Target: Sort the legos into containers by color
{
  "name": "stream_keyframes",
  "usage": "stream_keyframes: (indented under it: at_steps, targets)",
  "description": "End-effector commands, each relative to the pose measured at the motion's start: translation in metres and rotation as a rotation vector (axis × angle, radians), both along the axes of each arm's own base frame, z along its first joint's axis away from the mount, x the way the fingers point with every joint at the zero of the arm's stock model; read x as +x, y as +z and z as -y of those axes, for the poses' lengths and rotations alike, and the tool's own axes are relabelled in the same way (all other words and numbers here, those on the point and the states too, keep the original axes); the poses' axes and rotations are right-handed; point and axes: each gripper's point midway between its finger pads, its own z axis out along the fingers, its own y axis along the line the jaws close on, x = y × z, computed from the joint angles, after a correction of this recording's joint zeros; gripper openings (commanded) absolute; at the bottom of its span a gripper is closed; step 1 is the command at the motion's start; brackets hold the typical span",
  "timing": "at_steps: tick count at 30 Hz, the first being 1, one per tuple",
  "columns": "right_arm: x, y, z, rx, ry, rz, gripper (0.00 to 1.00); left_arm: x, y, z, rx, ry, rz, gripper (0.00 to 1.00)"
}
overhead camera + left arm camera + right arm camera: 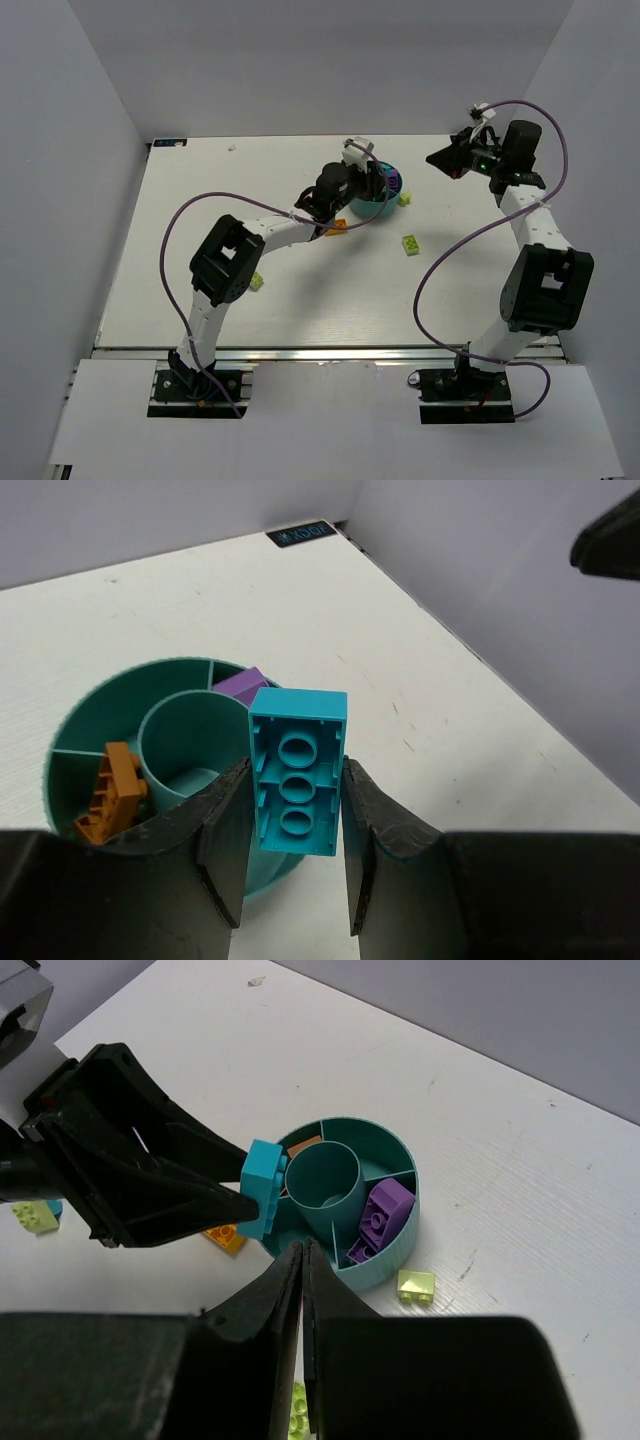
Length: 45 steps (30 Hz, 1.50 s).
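My left gripper [295, 830] is shut on a cyan brick [298, 770], held underside-up over the near rim of the teal bowl [60, 750]. In the bowl an orange brick [110, 795] lies in one wedge and a purple brick [243, 685] in another. The right wrist view shows the same cyan brick [262, 1188] at the bowl's [400, 1250] edge, with purple bricks [378, 1215] inside. My right gripper [303, 1250] is shut and empty, raised at the far right [445, 160], apart from the bowl [390, 205].
Loose on the table: a lime brick [411, 244] right of the bowl, a lime one [416, 1286] against the bowl's wall, an orange one [338, 226] by the left arm, a lime one [257, 282] under the left elbow. White walls enclose the table.
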Motion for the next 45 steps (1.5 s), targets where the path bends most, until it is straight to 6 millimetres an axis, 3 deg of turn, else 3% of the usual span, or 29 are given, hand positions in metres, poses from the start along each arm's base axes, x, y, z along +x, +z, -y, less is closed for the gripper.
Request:
stream_keyframes:
  at_steps: [1,13,23,32,45]
  targets:
    - [0.0,0.029,-0.001,0.004,0.024,0.092,0.09,0.014,0.017,-0.003,0.006,0.072,0.041,0.12]
    - [0.001,0.027,0.001,0.006,0.016,0.085,0.09,0.013,-0.001,-0.005,0.008,0.104,-0.002,0.12]
    - [0.0,0.025,0.001,0.009,0.022,0.081,0.09,0.013,-0.005,-0.004,0.0,0.101,-0.007,0.13]
    - [-0.002,0.023,0.001,0.008,0.025,0.083,0.09,0.015,-0.008,-0.006,0.005,0.128,-0.019,0.33]
    - [-0.004,0.021,0.0,0.013,0.033,0.076,0.09,0.009,-0.01,-0.009,0.007,0.158,-0.021,0.49]
